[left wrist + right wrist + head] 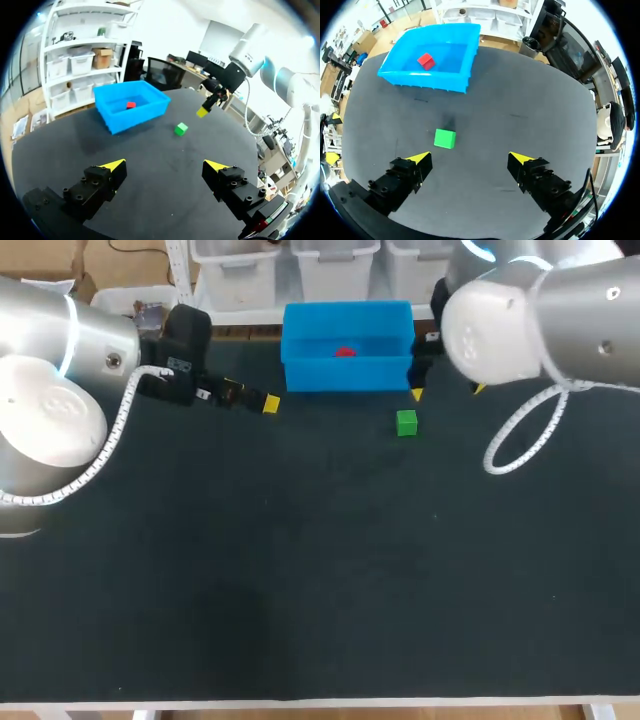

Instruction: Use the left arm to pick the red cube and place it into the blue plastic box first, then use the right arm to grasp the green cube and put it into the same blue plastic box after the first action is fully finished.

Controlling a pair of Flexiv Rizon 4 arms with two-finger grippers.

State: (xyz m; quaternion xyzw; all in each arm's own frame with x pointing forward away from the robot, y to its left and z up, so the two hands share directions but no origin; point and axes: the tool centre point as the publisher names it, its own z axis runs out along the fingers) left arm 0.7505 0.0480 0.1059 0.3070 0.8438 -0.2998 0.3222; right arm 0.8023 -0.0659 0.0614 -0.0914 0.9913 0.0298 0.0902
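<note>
The red cube (345, 352) lies inside the blue plastic box (300, 372) at the table's back; it also shows in the box in the left wrist view (131, 105) and the right wrist view (425, 61). The green cube (406, 423) sits on the black mat just in front of the box's right corner. My left gripper (165, 167) stands open and empty, left of the box (117, 120), with the green cube (181, 129) well ahead of it. My right gripper (469, 159) hovers open near the green cube (444, 138), which lies just ahead of its fingers, off toward one of them, not between them.
The black mat (300, 580) runs to the table's front edge. My right arm's yellow fingertips (417, 394) hang beside the box's right end. My left arm's fingertip (270, 404) is to the left of the box.
</note>
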